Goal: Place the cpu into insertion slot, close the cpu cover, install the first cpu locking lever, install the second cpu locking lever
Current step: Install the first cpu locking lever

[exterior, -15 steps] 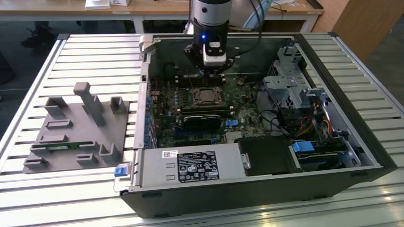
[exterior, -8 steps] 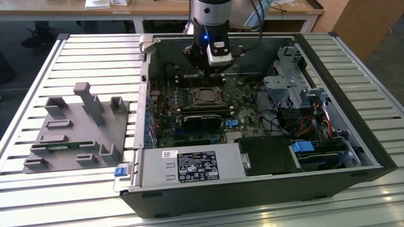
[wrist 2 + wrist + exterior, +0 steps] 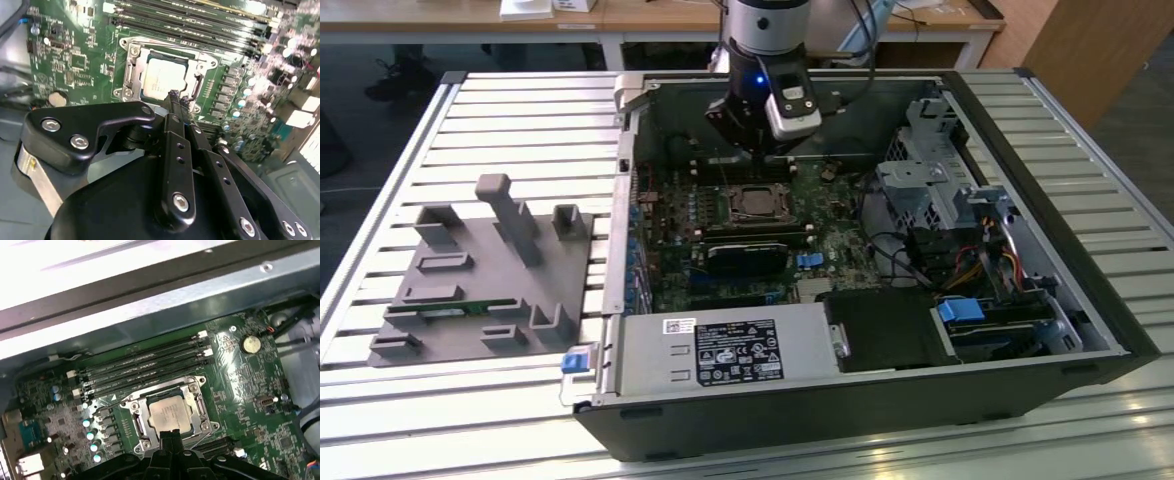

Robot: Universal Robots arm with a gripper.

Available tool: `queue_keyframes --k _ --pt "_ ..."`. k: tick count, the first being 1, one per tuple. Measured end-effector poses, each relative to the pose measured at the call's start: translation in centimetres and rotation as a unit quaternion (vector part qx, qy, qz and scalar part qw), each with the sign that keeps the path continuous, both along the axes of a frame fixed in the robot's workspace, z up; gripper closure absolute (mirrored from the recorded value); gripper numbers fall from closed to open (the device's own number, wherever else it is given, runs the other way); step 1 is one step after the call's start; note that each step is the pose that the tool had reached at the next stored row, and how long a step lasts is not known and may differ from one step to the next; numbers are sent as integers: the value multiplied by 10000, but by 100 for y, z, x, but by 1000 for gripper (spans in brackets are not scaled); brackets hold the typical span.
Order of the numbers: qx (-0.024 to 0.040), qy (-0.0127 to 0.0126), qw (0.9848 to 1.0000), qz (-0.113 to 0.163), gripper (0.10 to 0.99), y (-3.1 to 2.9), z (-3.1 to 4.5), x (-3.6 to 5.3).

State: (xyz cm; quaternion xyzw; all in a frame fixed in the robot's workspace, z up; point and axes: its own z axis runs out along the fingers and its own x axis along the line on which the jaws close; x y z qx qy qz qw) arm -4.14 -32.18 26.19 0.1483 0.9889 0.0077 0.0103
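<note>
Nearest, records gripper [image 3: 173, 95] with fingertips pressed together, clasping nothing, poised at one edge of the insertion slot [image 3: 125, 92]. Beyond the tips, finds cpu [image 3: 162, 77] seated flat in that slot, cpu cover [image 3: 165, 54] lying down around it, green motherboard [image 3: 75, 60] all round. Farther off, notes long black memory slots [image 3: 145, 360] and grey case wall [image 3: 150, 305].

No legible text; unreadable print on white label [image 3: 736, 352] of grey box [image 3: 647, 350].

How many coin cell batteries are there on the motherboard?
1. The coin cell battery sits on the green motherboard near the ends of the long black memory slots; the gripper may hide others.
</note>
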Motion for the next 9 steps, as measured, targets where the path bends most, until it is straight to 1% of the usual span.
queue_keyframes --k 2,4,9 --pt "0 0 9998 182 980 0 0 0" --pt "0 0 9993 362 980 0 -1 0" --pt "0 0 9970 780 980 0 -3 0"
